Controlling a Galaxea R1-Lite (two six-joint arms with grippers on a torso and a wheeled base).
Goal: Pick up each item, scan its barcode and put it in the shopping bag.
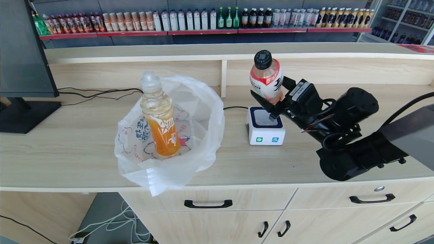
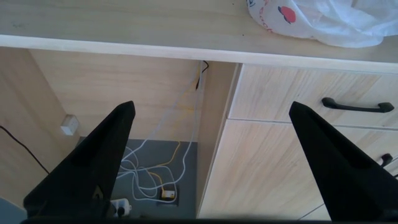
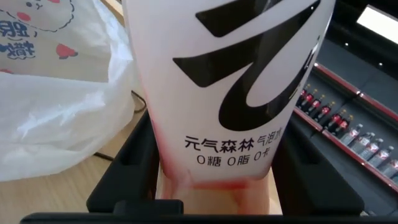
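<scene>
My right gripper (image 1: 276, 106) is shut on a pink drink bottle (image 1: 267, 79) with a black cap and a white label, held upright just above the white barcode scanner (image 1: 265, 130) on the counter. In the right wrist view the pink drink bottle (image 3: 230, 87) sits between the black fingers (image 3: 127, 162). A white plastic shopping bag (image 1: 200, 118) stands open at the centre left of the counter, with an orange juice bottle (image 1: 161, 118) upright inside it. My left gripper (image 2: 211, 162) hangs open below the counter edge, in front of the cabinet, holding nothing.
A black monitor (image 1: 23, 64) stands at the far left of the counter (image 1: 67, 149), with cables behind it. A raised wooden ledge (image 1: 217, 51) runs along the back. Drawers with black handles (image 1: 208, 204) lie below the counter. Loose cables (image 2: 149, 174) lie on the floor.
</scene>
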